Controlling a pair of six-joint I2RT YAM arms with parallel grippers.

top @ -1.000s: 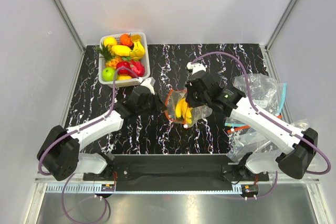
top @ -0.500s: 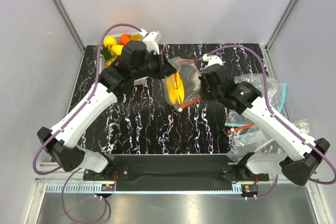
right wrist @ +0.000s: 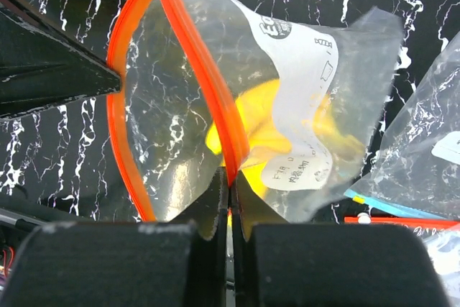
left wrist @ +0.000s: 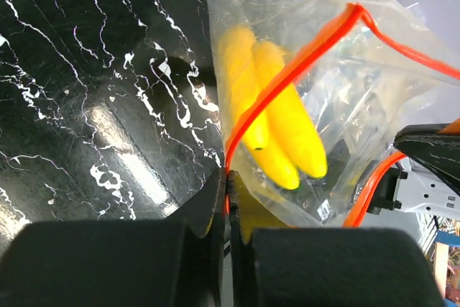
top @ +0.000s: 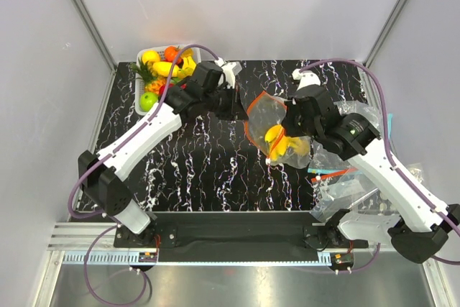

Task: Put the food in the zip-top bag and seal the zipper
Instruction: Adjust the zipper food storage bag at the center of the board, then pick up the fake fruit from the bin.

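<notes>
The clear zip-top bag (top: 272,116) hangs in the air between both grippers, its mouth open, with the yellow banana bunch (top: 277,140) inside. My left gripper (top: 244,106) is shut on the orange-red zipper (left wrist: 287,77) at the bag's left edge. My right gripper (top: 289,121) is shut on the zipper (right wrist: 205,77) at the opposite edge. The banana bunch shows through the plastic in the left wrist view (left wrist: 277,127) and in the right wrist view (right wrist: 262,124), behind the white printed patch (right wrist: 302,59). More toy fruit, including a green apple (top: 148,101), lies in the basket.
A white basket (top: 141,111) of toy fruit stands at the back left of the black marbled table (top: 194,170). A pile of spare clear bags (top: 359,124), some with teal-blue strips, lies at the right.
Both arms lifted the bag with the bananas off the table and carried it back and to the right. The left arm stretched out toward the centre; the bag's mouth now hangs open between the grippers.
</notes>
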